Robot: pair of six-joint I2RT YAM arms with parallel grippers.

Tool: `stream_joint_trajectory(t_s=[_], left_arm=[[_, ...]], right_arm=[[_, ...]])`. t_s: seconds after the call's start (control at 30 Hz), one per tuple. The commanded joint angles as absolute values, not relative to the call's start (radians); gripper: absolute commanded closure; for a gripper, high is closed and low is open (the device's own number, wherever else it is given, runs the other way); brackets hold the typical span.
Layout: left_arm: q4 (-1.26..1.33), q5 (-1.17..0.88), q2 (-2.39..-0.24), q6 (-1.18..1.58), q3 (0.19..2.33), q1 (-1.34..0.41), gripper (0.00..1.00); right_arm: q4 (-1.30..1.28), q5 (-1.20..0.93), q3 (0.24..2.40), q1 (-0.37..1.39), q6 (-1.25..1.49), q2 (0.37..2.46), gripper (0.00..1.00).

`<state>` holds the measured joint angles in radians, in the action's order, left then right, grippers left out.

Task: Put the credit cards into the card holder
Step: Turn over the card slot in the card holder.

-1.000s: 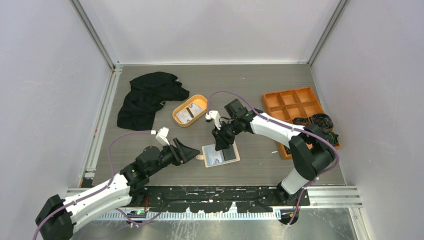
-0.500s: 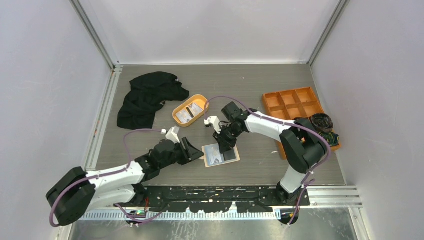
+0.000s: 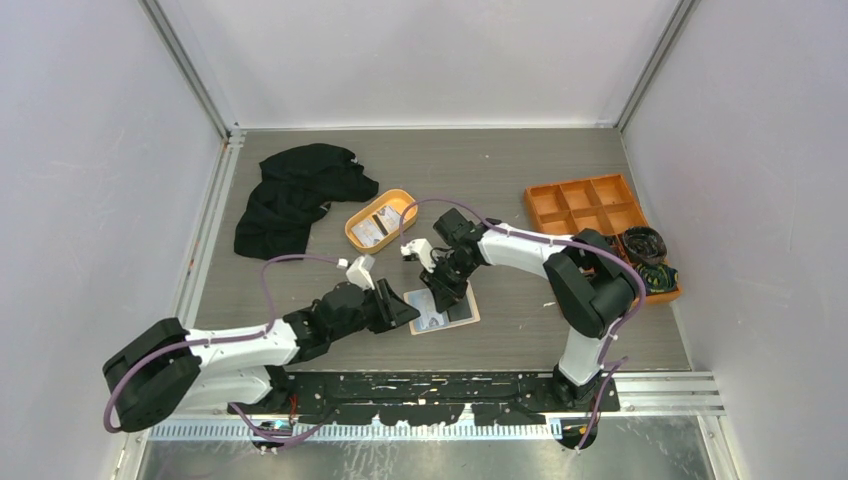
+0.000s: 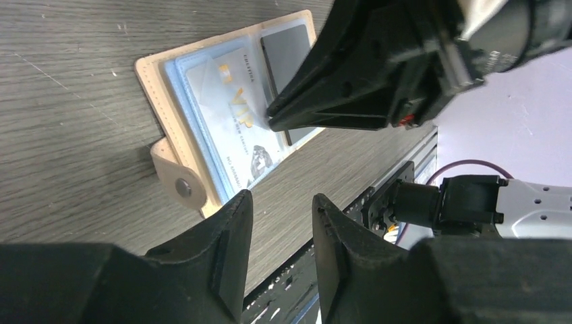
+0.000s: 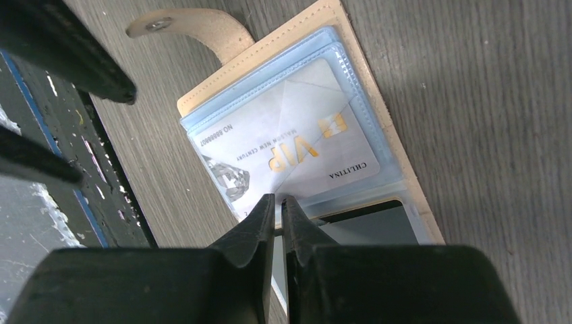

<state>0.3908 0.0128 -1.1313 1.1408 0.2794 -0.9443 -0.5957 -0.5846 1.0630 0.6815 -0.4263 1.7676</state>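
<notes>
Your right hand [image 5: 278, 199] is pinched almost closed, tips on the edge of the credit card [image 5: 297, 145], looks like it's nudging it into the card holder [image 4: 158, 101] lying open by the desk's [image 3: 520, 340] near edge. Left hand [image 4: 281, 199] hangs half-open beside the snap tab [image 4: 177, 177], empty, probably to pin it. That right hand covers the card's edge, so can't tell if it's seated.
</notes>
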Motion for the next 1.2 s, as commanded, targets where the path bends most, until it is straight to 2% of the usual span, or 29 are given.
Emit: stream_joint_trajectory(t_s=[0.0,0.2,0.4,0.53,0.93,1.17], left_arm=[[0.381,0.111,-1.049,1.098,0.332,-0.983,0.62],[0.221,0.186,-0.943,1.049,0.377,-1.012,0.54],[0.275,0.184,-1.034,1.079,0.364,-1.011,0.52],[0.291,0.179,-1.096,1.086,0.374,-1.011,0.46],[0.405,0.145,-1.208,1.142,0.362,-0.973,0.46],[0.480,0.135,-1.301,1.195,0.365,-0.972,0.50]], right_arm=[[-0.594,-0.585,1.107,0.689,-0.406,1.775,0.85],[-0.606,-0.573,1.120,0.696,-0.402,1.789,0.85],[-0.634,-0.581,1.142,0.699,-0.385,1.819,0.85],[-0.664,-0.586,1.163,0.699,-0.382,1.842,0.85],[-0.719,-0.602,1.200,0.697,-0.373,1.881,0.85],[-0.732,-0.622,1.201,0.678,-0.376,1.879,0.85]])
